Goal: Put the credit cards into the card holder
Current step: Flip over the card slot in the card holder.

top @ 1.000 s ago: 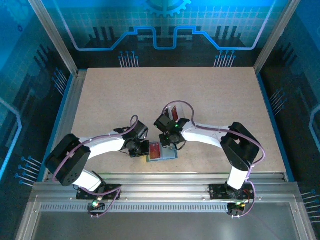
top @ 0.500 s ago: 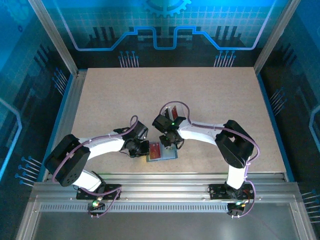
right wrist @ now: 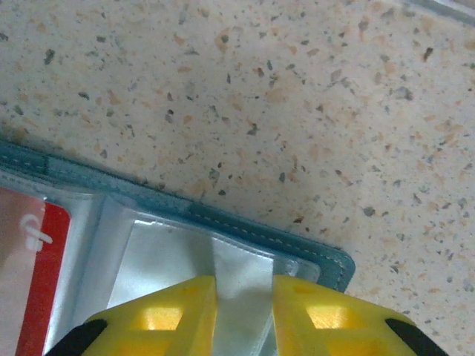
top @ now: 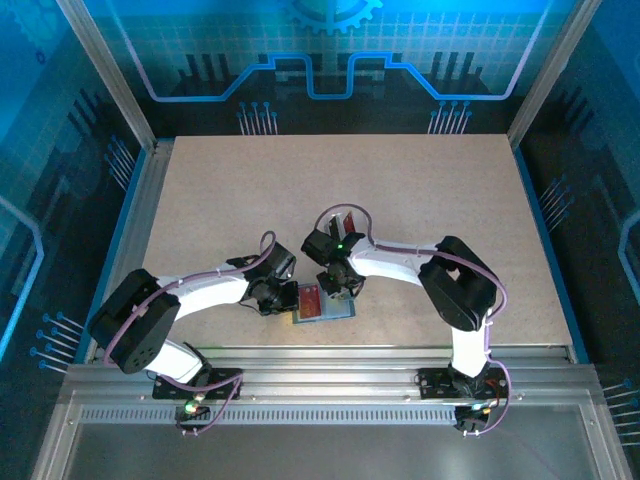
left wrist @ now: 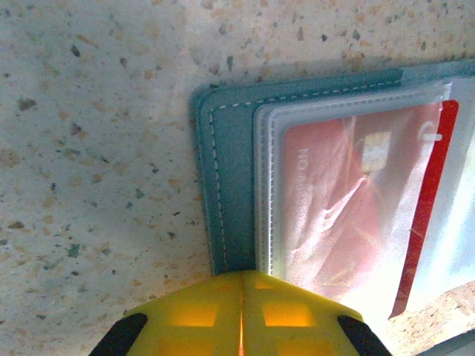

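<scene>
One red credit card sits inside the open card holder on the bench. To keep it still, the left claw, shut tight, pins its edge. The right claw, fingers slightly apart, maybe pinches a clear pocket open.

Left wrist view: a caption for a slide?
Shut yellow tool at the edge of an open slate-blue card holder, red credit card in its clear sleeve.

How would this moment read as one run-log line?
left gripper: shut, at card holder edge | right gripper: jaws apart over clear sleeve | red card: partly sleeved
</scene>
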Robot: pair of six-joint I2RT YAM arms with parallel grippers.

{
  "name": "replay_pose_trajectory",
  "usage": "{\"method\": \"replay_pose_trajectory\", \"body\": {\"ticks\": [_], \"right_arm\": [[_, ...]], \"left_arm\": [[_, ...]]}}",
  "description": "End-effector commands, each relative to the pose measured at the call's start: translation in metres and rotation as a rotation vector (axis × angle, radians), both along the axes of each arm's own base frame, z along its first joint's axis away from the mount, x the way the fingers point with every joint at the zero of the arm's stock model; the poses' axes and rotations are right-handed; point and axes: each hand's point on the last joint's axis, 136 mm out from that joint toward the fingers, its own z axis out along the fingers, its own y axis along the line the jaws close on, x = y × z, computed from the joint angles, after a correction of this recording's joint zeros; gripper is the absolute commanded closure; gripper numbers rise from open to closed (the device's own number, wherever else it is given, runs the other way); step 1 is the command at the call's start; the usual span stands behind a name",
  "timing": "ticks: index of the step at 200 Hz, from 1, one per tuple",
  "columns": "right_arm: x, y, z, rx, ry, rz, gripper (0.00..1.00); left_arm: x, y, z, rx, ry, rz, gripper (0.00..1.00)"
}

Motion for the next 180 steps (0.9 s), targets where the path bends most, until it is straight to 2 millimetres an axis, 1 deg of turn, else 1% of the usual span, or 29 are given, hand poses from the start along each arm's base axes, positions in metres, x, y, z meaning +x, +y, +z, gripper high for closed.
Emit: {"method": "replay_pose_trajectory", "body": {"ticks": [1, 43, 77, 86, 104, 117, 146, 163, 180], "right_arm": [[-0.005, 0.002, -0.012, 0.0, 0.054, 0.009, 0.72], [-0.015, 0.002, -0.025, 0.009, 0.104, -0.002, 0.81], [-0.017, 0.0, -0.025, 0.004, 0.106, 0.003, 0.87], [-0.016, 0.0, -0.022, 0.003, 0.1, 0.004, 0.89], [-0.013, 0.001, -0.016, 0.003, 0.086, 0.006, 0.94], [-0.011, 0.004, -0.01, 0.01, 0.074, 0.015, 1.0], [-0.006, 0.016, 0.008, 0.041, 0.047, 0.039, 1.0], [-0.006, 0.024, 0.02, 0.061, 0.033, 0.055, 1.0], [-0.008, 0.031, 0.027, 0.085, 0.038, 0.066, 1.0]], "left_arm": [[-0.019, 0.013, -0.033, 0.069, 0.065, -0.004, 0.91], [-0.018, 0.013, -0.032, 0.071, 0.064, -0.008, 0.91], [-0.018, 0.013, -0.032, 0.073, 0.065, -0.007, 0.91], [-0.019, 0.014, -0.033, 0.075, 0.065, -0.008, 0.91], [-0.019, 0.014, -0.034, 0.076, 0.067, -0.008, 0.91], [-0.02, 0.014, -0.036, 0.075, 0.07, -0.006, 0.91], [-0.022, 0.015, -0.042, 0.078, 0.085, -0.002, 0.92], [-0.023, 0.014, -0.043, 0.07, 0.083, 0.007, 0.92], [-0.023, 0.014, -0.042, 0.07, 0.082, 0.01, 0.92]]}}
